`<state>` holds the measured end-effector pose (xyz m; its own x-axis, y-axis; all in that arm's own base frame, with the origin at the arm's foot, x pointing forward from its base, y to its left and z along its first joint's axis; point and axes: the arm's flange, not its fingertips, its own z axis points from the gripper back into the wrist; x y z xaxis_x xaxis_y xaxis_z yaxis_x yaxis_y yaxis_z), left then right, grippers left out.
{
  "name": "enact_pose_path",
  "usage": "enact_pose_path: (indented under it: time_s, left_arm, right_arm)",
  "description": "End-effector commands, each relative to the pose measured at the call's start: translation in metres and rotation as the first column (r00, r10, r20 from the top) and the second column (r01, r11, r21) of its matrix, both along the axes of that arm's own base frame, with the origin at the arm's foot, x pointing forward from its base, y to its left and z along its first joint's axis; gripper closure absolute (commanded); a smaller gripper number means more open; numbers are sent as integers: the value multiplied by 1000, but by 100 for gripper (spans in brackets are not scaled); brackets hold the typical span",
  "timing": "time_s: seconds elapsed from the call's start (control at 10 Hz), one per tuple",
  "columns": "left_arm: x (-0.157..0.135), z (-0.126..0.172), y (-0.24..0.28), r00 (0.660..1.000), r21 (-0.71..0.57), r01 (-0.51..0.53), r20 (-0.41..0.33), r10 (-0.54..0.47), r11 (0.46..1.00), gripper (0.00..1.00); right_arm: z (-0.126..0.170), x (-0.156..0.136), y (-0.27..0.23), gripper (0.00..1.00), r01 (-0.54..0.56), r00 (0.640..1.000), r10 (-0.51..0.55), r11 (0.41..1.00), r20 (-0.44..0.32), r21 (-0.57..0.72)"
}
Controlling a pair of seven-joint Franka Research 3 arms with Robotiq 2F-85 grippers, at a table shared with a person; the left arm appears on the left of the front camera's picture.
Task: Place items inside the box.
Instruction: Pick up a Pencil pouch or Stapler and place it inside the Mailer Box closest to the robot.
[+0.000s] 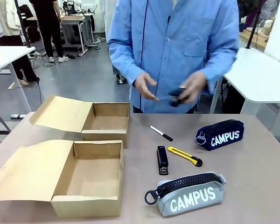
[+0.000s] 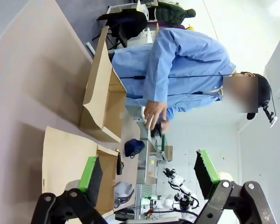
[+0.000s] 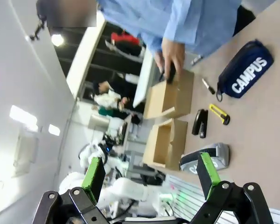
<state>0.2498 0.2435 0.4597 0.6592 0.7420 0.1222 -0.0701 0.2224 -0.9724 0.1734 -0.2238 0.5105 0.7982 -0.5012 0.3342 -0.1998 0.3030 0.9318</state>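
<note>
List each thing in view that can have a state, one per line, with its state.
Near box, open, empty.
Far box, open, empty.
Grey pouch, zipped shut.
Navy pouch, zipped shut.
Marker pen, capped.
Stapler, closed, lying flat.
Utility knife, no blade seen out.
Black thing, held in the person's hand.
Left gripper, open, empty.
Right gripper, open, empty.

Left claw (image 2: 148, 173) agape (green pads (image 2: 90, 173) well apart); near box (image 2: 65, 156), far box (image 2: 100, 100) open; person's hands (image 2: 156, 116) close together.
</note>
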Motion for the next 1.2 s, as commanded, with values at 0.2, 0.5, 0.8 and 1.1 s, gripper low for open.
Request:
enact_pose_path:
  time_s: [0.2, 0.5, 0.8, 1.1]
  left_arm:
    - [1, 2, 0, 1000, 0, 2, 31, -2, 1000, 0]
    - [1, 2, 0, 1000, 0, 2, 31, -2, 1000, 0]
    - [1, 2, 0, 1000, 0, 2, 31, -2, 1000, 0]
    - [1, 2, 0, 1000, 0, 2, 31, -2, 1000, 0]
  right_arm:
    - [10, 111, 154, 0, -353, 932, 292, 866, -215, -354]
    - [-37, 145, 288, 0, -535, 836, 351, 688, -421, -489]
    - [-75, 145, 349, 0, -427, 902, 184, 525, -392, -736]
    - [-67, 157, 370, 0, -521, 852, 283, 552, -441, -651]
